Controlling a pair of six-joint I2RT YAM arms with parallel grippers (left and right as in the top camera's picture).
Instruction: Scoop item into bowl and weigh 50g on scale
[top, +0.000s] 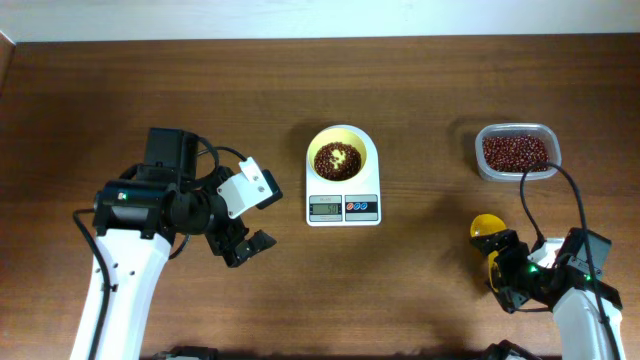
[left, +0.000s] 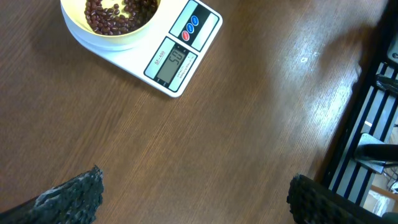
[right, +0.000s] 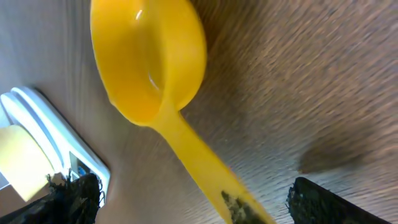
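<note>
The small round pale yellow bowl (top: 342, 131), holding tiny dark red-brown beans (top: 335, 160), sits on the small white square digital scale (top: 343, 208) at the middle of the wooden table (top: 420, 300). Toward the right edge a clear plastic tub (top: 484, 168) holds more beans. The yellow plastic scoop (top: 487, 226) lies before it.

Dark wood-grain table (top: 400, 300); pale strip (top: 300, 18) along far edge; even light.

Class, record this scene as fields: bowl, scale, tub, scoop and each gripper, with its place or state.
bowl: on the scale, beans inside
scale: screen appears to read 50
tub: far right, holds more beans
left gripper: open, holding nothing
right gripper: open
scoop: empty, handle between right gripper's open jaws, ungripped
</note>
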